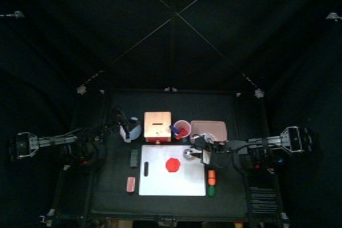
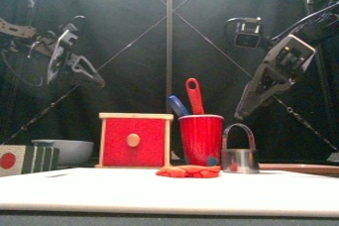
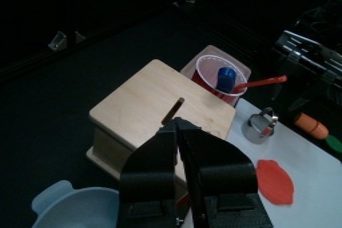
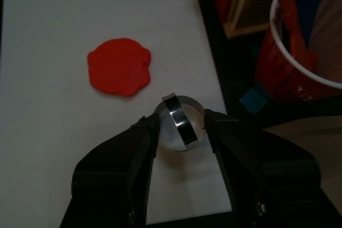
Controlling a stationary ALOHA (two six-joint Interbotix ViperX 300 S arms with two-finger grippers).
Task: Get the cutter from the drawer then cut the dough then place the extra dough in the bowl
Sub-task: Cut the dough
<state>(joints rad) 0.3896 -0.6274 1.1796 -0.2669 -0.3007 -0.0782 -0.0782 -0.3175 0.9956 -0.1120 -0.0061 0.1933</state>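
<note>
The black table (image 1: 107,177) is largely taken up by the white cutting board (image 1: 154,187), behind which the pale wooden box (image 2: 137,141) is set with its red drawer front pushed flush. A flat pink tray (image 1: 210,128) is laid to the right of the box and is seen in the front view only as a thin strip. The blue-grey bowl (image 2: 69,151) is placed left of the box and is partly hidden by the sushi roll blocks from the front. The red cup (image 2: 201,141), with a red knife (image 2: 193,93) and a blue knife (image 2: 176,105) stood in it, is found just right of the box. Dark green sushi roll blocks (image 2: 40,158) are seen at the far left. The red dough (image 2: 188,171) is spread flat on the board in front of the cup. The metal cutter (image 2: 240,159) is stood upright on the board just right of the dough, its wire handle raised. An orange toy food (image 3: 310,124) is shown in the left wrist and top views. The left gripper (image 3: 179,130) is held high by the bowl, left of the box, jaws together and empty. The right gripper (image 4: 181,127) is poised directly over the cutter with jaws apart. In the top view the cutter is visible beside this gripper. In the right wrist view it is framed between the jaws, and contact cannot be told.
</note>
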